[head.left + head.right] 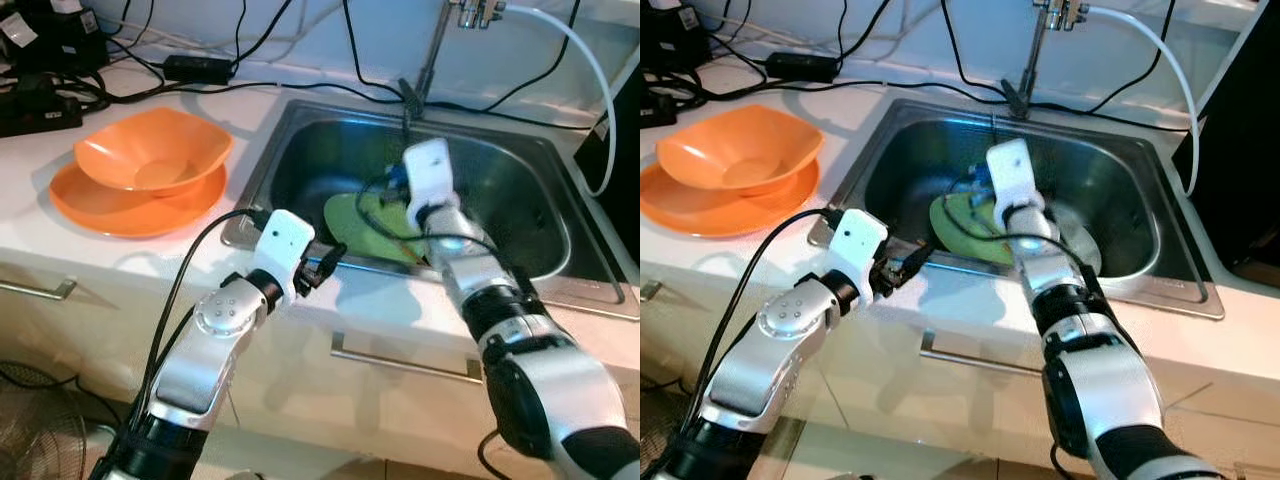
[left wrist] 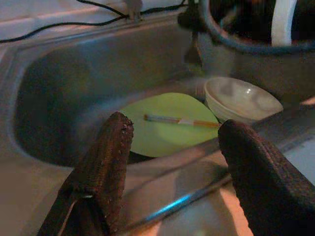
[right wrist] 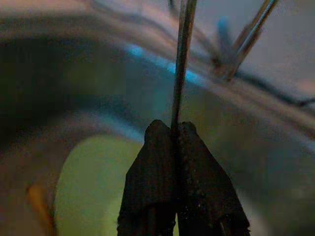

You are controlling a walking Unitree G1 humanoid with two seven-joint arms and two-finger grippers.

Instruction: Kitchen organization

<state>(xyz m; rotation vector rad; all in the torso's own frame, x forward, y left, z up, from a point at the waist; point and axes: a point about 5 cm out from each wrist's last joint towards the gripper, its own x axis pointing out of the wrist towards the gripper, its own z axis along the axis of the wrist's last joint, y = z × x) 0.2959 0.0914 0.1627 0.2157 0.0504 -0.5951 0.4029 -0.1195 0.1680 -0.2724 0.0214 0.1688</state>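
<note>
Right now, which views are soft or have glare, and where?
Left wrist view: fingers blurred up close, green plate and white bowl fairly sharp, bright streak on the sink rim. Right wrist view: dim and soft, blue glare on the steel, right gripper shut on a thin rod. Eye views: fairly clear, blue sheen inside the sink.

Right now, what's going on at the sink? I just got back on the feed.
The right gripper is above the steel sink, shut on a thin metal utensil that sticks up between its fingers; what kind of utensil is unclear. Below it lie a green plate with a chopstick across it and a white bowl beside the plate. The left gripper hovers open at the sink's front edge, holding nothing. An orange bowl sits on an orange plate on the counter to the left.
</note>
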